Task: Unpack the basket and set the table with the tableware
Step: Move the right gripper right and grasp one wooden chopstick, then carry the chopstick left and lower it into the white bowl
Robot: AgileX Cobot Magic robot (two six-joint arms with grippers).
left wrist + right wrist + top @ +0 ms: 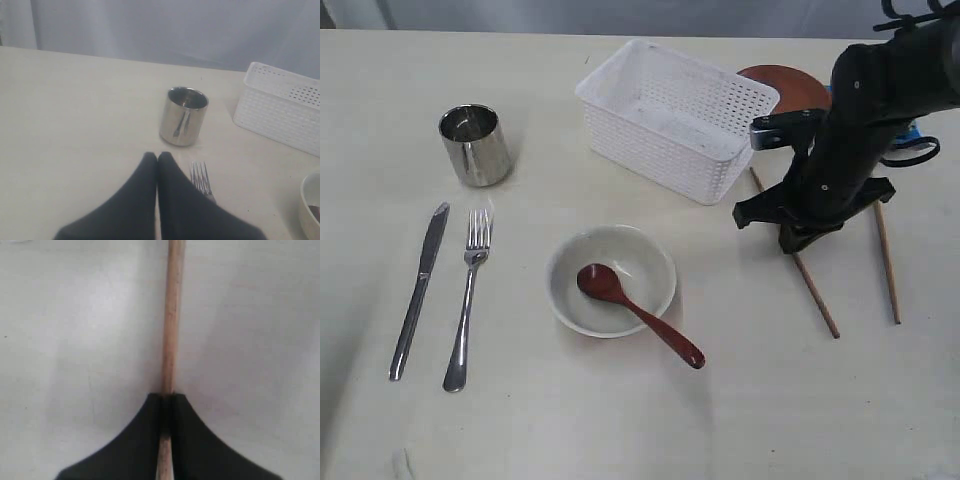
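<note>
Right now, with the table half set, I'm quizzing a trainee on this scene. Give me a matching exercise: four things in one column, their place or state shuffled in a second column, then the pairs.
Things
1. dark red spoon
2. shiny steel cup
3. thin wooden chopstick
4. white perforated plastic basket

Place or state
a. nothing visible inside
b. pinched in the right claw
c. head resting in the pale grey-white bowl
d. standing upright near the steel knife and steel fork

Pairs: 1-c, 2-d, 3-b, 4-a
</note>
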